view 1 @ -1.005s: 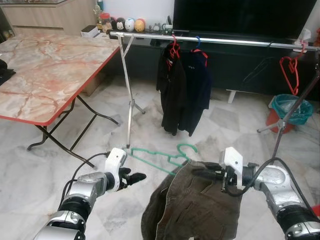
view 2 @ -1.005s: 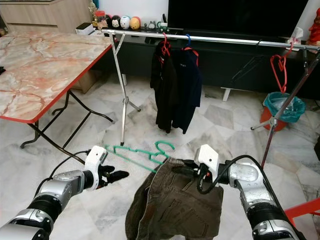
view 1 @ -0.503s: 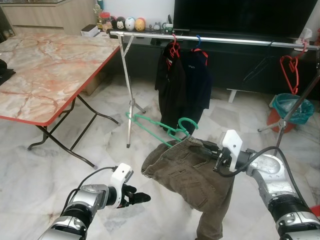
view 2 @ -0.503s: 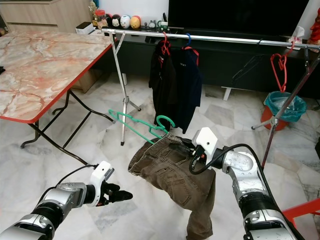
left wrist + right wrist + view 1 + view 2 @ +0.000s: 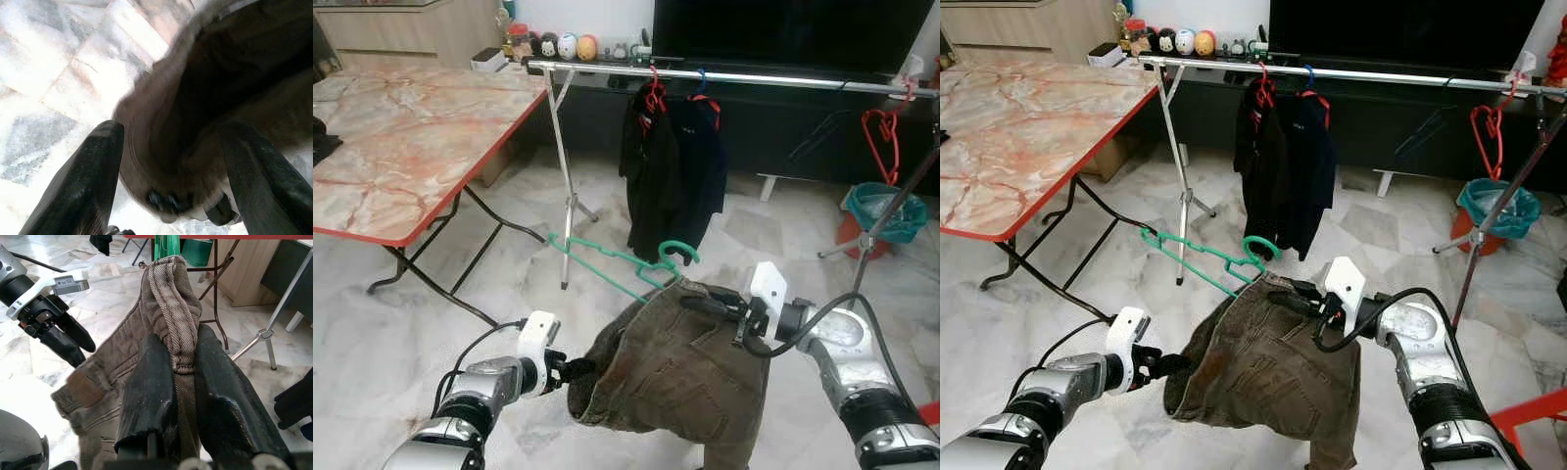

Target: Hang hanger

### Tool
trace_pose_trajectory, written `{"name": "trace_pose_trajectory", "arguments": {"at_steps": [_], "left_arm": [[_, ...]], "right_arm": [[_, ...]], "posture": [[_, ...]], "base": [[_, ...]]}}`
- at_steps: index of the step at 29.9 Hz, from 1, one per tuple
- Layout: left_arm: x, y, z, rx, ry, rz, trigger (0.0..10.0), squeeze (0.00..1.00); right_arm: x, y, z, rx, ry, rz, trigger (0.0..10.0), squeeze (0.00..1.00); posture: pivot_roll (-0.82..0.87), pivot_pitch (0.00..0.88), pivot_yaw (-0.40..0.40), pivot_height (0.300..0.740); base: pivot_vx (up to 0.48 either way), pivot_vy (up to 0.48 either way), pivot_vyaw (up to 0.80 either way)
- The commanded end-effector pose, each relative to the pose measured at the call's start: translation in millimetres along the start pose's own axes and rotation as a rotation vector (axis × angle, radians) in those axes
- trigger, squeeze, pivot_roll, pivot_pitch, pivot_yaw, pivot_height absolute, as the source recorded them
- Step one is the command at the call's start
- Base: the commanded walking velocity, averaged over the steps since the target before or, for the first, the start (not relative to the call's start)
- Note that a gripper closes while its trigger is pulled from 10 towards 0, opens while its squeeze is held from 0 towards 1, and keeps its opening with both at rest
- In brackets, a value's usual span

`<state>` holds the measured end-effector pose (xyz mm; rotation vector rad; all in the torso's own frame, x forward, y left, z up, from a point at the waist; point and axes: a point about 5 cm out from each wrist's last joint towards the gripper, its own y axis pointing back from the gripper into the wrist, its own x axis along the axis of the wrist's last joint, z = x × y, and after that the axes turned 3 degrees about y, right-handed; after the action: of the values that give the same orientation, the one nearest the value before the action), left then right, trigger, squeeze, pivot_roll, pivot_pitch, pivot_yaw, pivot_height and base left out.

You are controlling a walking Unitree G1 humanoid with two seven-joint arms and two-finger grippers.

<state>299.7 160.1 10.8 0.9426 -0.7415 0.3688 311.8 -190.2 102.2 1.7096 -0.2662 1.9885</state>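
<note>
Trousers (image 5: 680,367), olive-brown and crumpled, hang in front of me from my right gripper, with a green hanger (image 5: 617,264) in the waist, low above the marble floor (image 5: 401,333) and not yet on the clothes rail (image 5: 744,78). My right gripper (image 5: 176,357) pinches the ribbed waistband between its two black fingers (image 5: 149,382), clamped tight on the fold; in the head views it sits at the top right edge of the garment, just below the hanger's hook. The hanger's long bar juts out to my left, tilted, clear of the cloth.

Half a second ago my left gripper (image 5: 570,370) hung apart from the trousers, lower and off to the side, and the garment drooped in a long tail toward the floor. Now that gripper has come up and in, and its tips are at the lower left hem of the cloth. In the left wrist view its fingers (image 5: 83,181) stand wide apart with the bunched edge of the fabric lying between them, not yet squeezed. The trousers have gathered into a rounder bundle, the left side lowered nearer my left hand. The hanger has dropped a little and swung, its hook now just above the waistband.

Beyond, the rail carries dark jackets (image 5: 671,166) on red and blue hangers, and one bare red hanger (image 5: 879,137) near its right end. A marble-topped folding table (image 5: 401,137) stands to my left, and a teal bin (image 5: 886,211) sits far right.
</note>
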Motion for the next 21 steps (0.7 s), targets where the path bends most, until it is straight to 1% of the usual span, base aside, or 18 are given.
{"name": "trace_pose_trajectory", "arguments": {"at_steps": [1,6,11,16,19,21], "left_arm": [[-4,-1.3,1.2,-0.007,0.0,-0.036,10.0,0.0],[-8,-3.6,2.0,0.02,-0.023,-0.061,10.0,0.0],[-12,-5.6,3.9,0.024,-0.004,-0.066,10.0,0.0],[-13,-6.0,3.9,0.027,0.002,-0.064,10.0,0.0],[-7,-3.8,0.4,0.047,0.025,0.003,10.0,0.0],[3,-0.5,-3.5,0.054,0.071,0.083,10.0,0.0]], "right_arm": [[17,-2.3,7.4,-0.011,0.052,0.059,10.0,0.0],[21,-4.8,6.1,0.01,0.057,0.075,10.0,0.0],[24,-5.6,0.2,0.074,0.048,0.097,10.0,0.0],[24,-3.3,-3.6,0.098,0.044,0.095,10.0,0.0],[23,-1.6,-5.4,0.101,0.04,0.088,10.0,0.0],[21,-0.9,-6.2,0.095,0.038,0.08,10.0,0.0]], "posture": [[0.08,0.0,-0.003,0.74],[0.08,0.0,-0.004,0.74],[0.08,0.0,-0.004,0.74],[0.08,0.0,-0.003,0.74],[0.07,0.0,-0.001,0.74],[0.07,0.0,0.0,0.74]], "base": [[0.0,0.0,0.0],[0.0,0.0,0.0],[0.0,0.0,0.0],[0.0,0.0,0.0],[0.0,0.0,0.0],[0.0,0.0,0.0]]}}
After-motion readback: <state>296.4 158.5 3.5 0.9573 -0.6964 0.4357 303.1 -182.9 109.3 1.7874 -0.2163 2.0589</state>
